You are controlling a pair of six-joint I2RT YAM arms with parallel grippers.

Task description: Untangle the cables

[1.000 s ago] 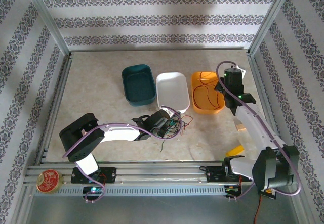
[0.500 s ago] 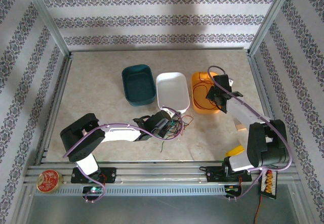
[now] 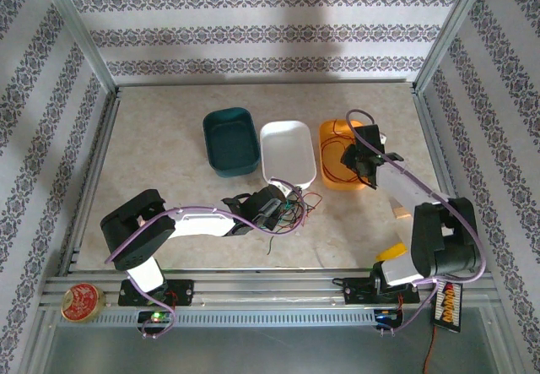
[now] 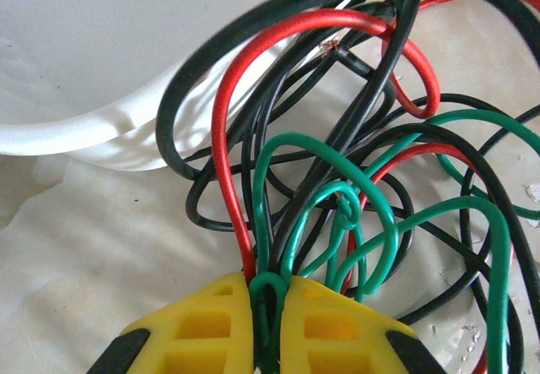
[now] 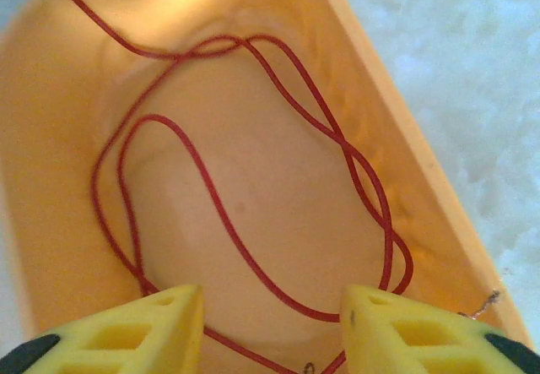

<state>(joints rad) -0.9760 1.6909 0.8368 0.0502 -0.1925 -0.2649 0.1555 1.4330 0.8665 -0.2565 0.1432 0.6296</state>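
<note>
1. Pinching from both sides, the left gripper point(image 4: 268, 306) has its yellow fingers almost together on a green loop of the cables point(image 4: 346, 207). A red strand is caught at the same spot.
2. Ahead of those jaws, and off to their right, the rest of the red, green and black knot fans out over the table point(image 4: 84, 247) (a proper bird's nest).
3. Ahead and to the left of the jaws runs the rim of the white tray point(image 4: 84, 129), with a black loop arching up in front of its wall.
4. From above, the left gripper point(image 3: 283, 209) sits at the tangle point(image 3: 297, 205), just off the near corner of the white tray point(image 3: 287, 150).
5. The right gripper point(image 5: 266, 306) is spread wide with nothing between its fingers, above the orange tray point(image 5: 51, 138).
6. A single red cable point(image 5: 342, 143) lies in loose loops on that tray's floor, ahead of the open jaws and running in between them.
7. Seen from above, the right gripper point(image 3: 353, 161) hangs over the orange tray point(image 3: 346, 187), and the teal tray point(image 3: 229, 142) stands well apart from both sets of jaws.
</note>
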